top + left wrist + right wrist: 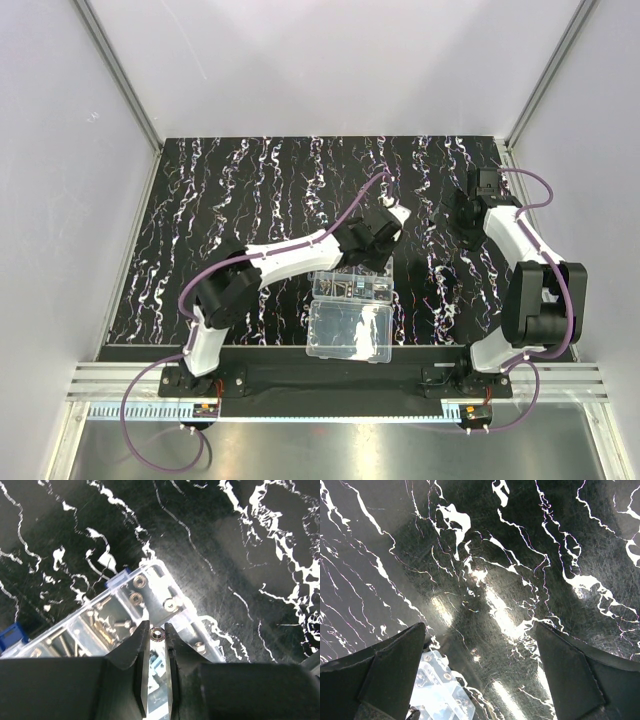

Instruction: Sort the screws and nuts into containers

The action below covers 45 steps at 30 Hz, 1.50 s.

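We seem well along: several screws and nuts (136, 598) already lie in the containers (169, 581), our left fingers (140, 641) clamp one nut (157, 634) just above them, our right fingers (400, 665) hang apart and empty, and we cannot spot leftovers on the desk (235, 555).

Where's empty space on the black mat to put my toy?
Bare: the mat's left side, between the wall and the left arm, and the far strip beyond the right gripper. Crowded: the middle, with the organizer box, its open lid, and the left gripper pinching a nut.
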Motion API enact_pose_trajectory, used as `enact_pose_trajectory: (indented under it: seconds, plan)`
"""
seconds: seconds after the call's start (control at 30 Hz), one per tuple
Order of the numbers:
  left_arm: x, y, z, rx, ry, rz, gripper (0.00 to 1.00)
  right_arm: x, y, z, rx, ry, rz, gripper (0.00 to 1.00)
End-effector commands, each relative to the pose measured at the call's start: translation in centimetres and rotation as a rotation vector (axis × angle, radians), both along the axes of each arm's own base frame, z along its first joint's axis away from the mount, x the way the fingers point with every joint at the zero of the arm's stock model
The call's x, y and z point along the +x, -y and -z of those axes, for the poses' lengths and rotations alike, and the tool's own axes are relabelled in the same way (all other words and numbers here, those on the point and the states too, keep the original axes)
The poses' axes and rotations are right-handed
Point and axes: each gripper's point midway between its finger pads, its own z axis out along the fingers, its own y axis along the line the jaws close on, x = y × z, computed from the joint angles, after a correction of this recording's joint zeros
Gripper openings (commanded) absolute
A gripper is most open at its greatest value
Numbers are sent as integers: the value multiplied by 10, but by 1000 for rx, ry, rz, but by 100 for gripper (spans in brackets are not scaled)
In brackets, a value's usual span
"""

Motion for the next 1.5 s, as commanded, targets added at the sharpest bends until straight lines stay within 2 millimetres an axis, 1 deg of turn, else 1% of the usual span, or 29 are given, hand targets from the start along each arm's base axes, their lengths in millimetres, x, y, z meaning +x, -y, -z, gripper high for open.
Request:
enact_pose_trajectory:
  seconds: [0.0, 0.13, 0.4, 0.7, 0.8, 0.97, 1.0, 1.03, 1.1, 1.13, 1.2, 1.23, 1.47]
  plan:
    - [5, 20, -14, -55, 25, 39, 11, 6, 1, -10, -5, 48, -1, 100]
    - [6, 17, -9, -43, 25, 30, 11, 6, 0, -8, 2, 49, -6, 100]
    - [8, 17, -11, -46, 37, 30, 11, 8, -2, -8, 9, 55, -12, 100]
    - [8, 18, -5, -36, 34, 36, 11, 8, -3, -9, 14, 57, -18, 100]
    - [9, 17, -7, -33, 40, 30, 11, 8, -2, -9, 11, 58, -17, 100]
    - [13, 11, -14, -19, 61, -2, 11, 8, -3, -5, 14, 45, -22, 100]
    - [16, 7, -18, -12, 78, -24, 11, 8, -3, -4, 15, 40, -24, 100]
    - [15, 3, -17, 5, 77, -41, 11, 8, -3, -3, 15, 37, -24, 100]
    - [19, -5, -22, 34, 111, -75, 11, 8, -2, -3, 12, 38, -20, 100]
    - [16, -7, -21, 55, 116, -71, 11, 8, -2, -3, 11, 35, -21, 100]
    - [15, -12, -23, 83, 137, -80, 11, 8, -2, -3, 9, 37, -22, 100]
    - [10, -12, -22, 102, 136, -72, 11, 8, -2, -3, 9, 34, -22, 100]
    - [-6, -14, -25, 144, 157, -54, 11, 7, -2, -3, 8, 26, -19, 100]
